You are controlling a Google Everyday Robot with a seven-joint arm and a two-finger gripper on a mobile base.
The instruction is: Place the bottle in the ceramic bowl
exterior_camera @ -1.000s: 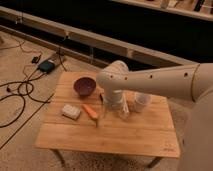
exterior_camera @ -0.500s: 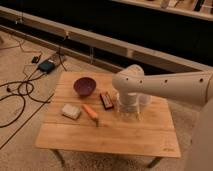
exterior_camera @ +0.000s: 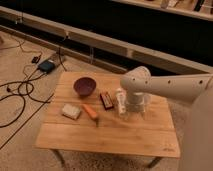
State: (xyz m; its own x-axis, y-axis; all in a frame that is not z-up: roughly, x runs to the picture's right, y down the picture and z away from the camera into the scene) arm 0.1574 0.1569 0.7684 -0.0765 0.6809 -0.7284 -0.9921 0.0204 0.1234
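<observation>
A: Spotting the bottle (exterior_camera: 120, 101)?
B: Yes, lying on its side, slim and white, near the middle of the table (exterior_camera: 107, 137), apart from the bowl (exterior_camera: 84, 86).
A: And the gripper (exterior_camera: 135, 109)?
B: Hovering just beside the bottle, spread wide.

Speckled pale floor (exterior_camera: 20, 147) all around, under warm, dim light. Low wooden table (exterior_camera: 107, 137) of slats in the middle, on thin legs. Black cables (exterior_camera: 19, 93) looping over the floor at the left, near a small dark box (exterior_camera: 47, 65) farther off. Long pale ledge (exterior_camera: 100, 41) across the far side, with a dark wall (exterior_camera: 125, 17) behind it.
</observation>
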